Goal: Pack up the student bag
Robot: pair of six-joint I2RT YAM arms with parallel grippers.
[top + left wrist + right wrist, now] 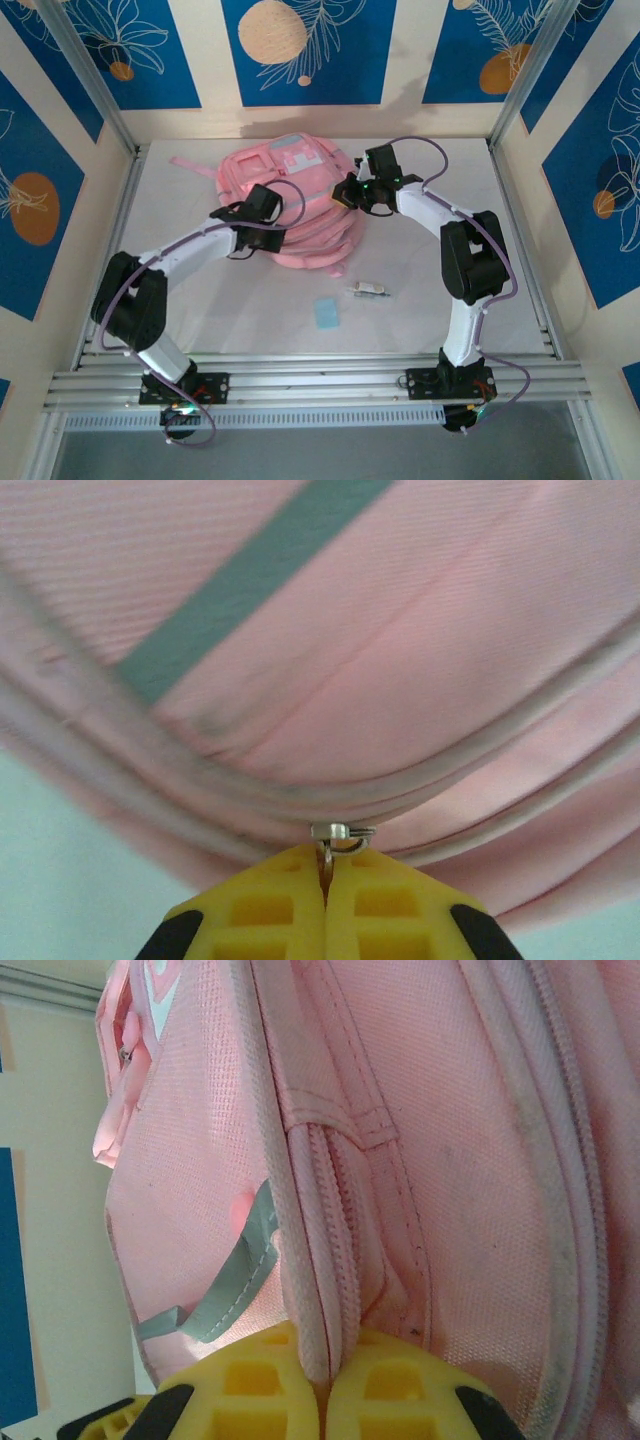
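At the near edge, the silver aluminium rails (pixel 320 378) carried the two arm bases, and the white table top (pixel 430 330) stretched away from them. A little way in lay a small flat pale blue square card (pixel 326 313), and just beyond it, apart from it, a small white and silver object (pixel 368 290) too small to identify.

Past these, in the middle of the table toward the back, the large soft pink fabric backpack (pixel 290 175) lay flat, with pale patches on its upper face. Both arms reached in to it from either side.

The left gripper (pixel 325 865) was at the backpack's near-left edge, its yellow fingers pressed together on a small silver metal zipper pull (pixel 340 832) that stood just above the fingertips, against the curved piped seam. A grey-green stripe (pixel 250 575) crossed the pink fabric beyond.

The right gripper (pixel 322 1360) was at the backpack's right side, its yellow fingers closed on a raised fold of pink fabric beside a zipper track. A grey webbing strap (pixel 235 1280) hung to the left of that fold.

A pink strap (pixel 190 163) trailed onto the table from the backpack's far-left corner. Behind stood blue wall panels (pixel 290 45) with orange circles and white leaf outlines.
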